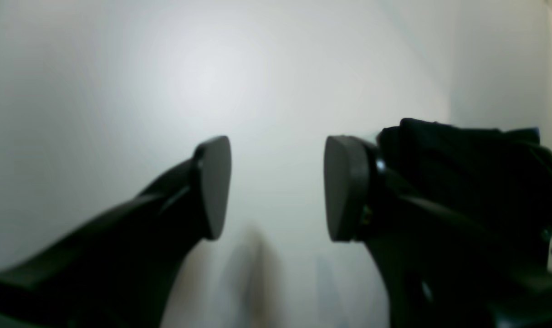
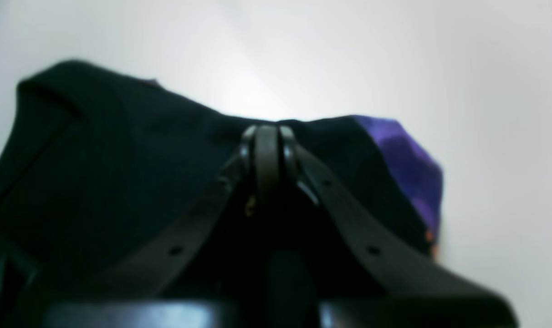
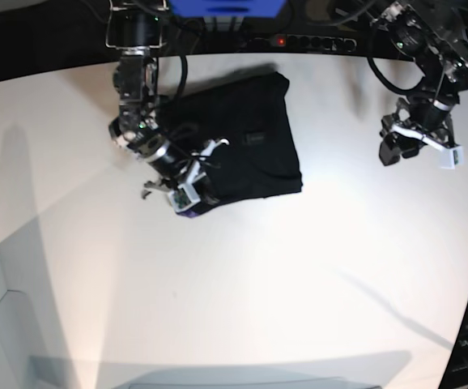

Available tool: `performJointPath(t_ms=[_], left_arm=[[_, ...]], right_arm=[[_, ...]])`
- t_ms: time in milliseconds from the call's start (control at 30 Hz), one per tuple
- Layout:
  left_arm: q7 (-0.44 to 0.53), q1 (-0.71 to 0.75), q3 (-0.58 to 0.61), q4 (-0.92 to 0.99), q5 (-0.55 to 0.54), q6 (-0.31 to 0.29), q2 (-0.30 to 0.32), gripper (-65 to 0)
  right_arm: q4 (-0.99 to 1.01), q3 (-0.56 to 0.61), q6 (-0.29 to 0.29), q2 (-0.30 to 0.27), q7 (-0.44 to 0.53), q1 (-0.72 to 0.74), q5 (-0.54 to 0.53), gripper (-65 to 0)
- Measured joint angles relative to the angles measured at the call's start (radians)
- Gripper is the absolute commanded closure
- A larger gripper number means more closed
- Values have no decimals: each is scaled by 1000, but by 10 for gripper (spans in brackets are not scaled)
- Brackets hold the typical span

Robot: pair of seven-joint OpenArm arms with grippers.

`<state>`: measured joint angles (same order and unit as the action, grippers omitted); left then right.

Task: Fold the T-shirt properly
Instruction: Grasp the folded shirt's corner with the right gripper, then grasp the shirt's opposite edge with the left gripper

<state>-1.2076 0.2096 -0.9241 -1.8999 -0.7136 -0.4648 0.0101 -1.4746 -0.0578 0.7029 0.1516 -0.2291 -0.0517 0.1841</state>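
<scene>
- While the T-shirt [image 3: 242,142] lies as a compact black bundle on the white table [image 3: 299,267], toward the far side and left of centre in the base view, the right gripper [image 2: 268,136] sits at its near-left corner.
- Its jaws are pressed together with black cloth bunched around the tips, so it is clenched on the shirt's edge.
- Just beside that grip, a purple patch of print with a trace of orange shows on the fabric in the right wrist view.
- Over bare table, the left gripper [image 1: 276,187] hangs well apart from the shirt, at the far right of the base view.
- Its two pads [image 1: 214,182] stand apart with nothing between them: released.
- Dark cloth shows at the right edge of the left wrist view, behind one finger.
</scene>
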Motion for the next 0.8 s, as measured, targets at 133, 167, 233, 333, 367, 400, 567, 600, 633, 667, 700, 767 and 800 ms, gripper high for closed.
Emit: performJointPath(t_ms=[133, 167, 233, 333, 367, 400, 567, 600, 633, 667, 700, 767, 800], left_arm=[[-1, 5, -4, -3, 8, -3, -34, -325], [-2, 6, -4, -7, 6, -3, -55, -325], [-5, 5, 0, -8, -2, -4, -96, -335], [-5, 7, 36, -8, 7, -4, -142, -422], [-1, 15, 68, -8, 13, -4, -147, -453], [2, 26, 109, -8, 13, -4, -150, -480], [10, 61, 288, 6, 18, -7, -151, -537], [11, 61, 313, 27, 23, -7, -150, -537], [15, 61, 349, 55, 43, -4, -148, -537], [10, 61, 377, 78, 67, -2, -149, -537], [6, 61, 400, 101, 82, -3, -152, -537], [13, 61, 408, 119, 92, -3, -161, -537], [31, 60, 408, 130, 107, -3, -157, -537]], right_arm=[[-225, 39, -5, -3, -11, -57, 1, 0], [-278, 48, -5, 1, 1, -67, -6, 0], [-371, 47, -5, 4, 4, -95, -10, 0], [-430, 34, -5, -2, -10, -132, -28, 0], [-436, 32, -5, -2, -11, -137, -30, 0], [-439, 22, -5, -1, -11, -138, -34, 0], [-443, -33, -5, 1, -10, -146, -36, 0], [-443, -40, -5, 1, -10, -146, -35, 0], [-443, -47, -5, 0, -10, -146, -35, 0], [-443, -47, -6, 0, -11, -146, -33, 0], [-443, -47, -5, 0, -10, -146, -33, 0], [-442, -53, -5, 2, -10, -146, -35, 0], [-443, -61, -5, 2, -9, -146, -35, 0]])
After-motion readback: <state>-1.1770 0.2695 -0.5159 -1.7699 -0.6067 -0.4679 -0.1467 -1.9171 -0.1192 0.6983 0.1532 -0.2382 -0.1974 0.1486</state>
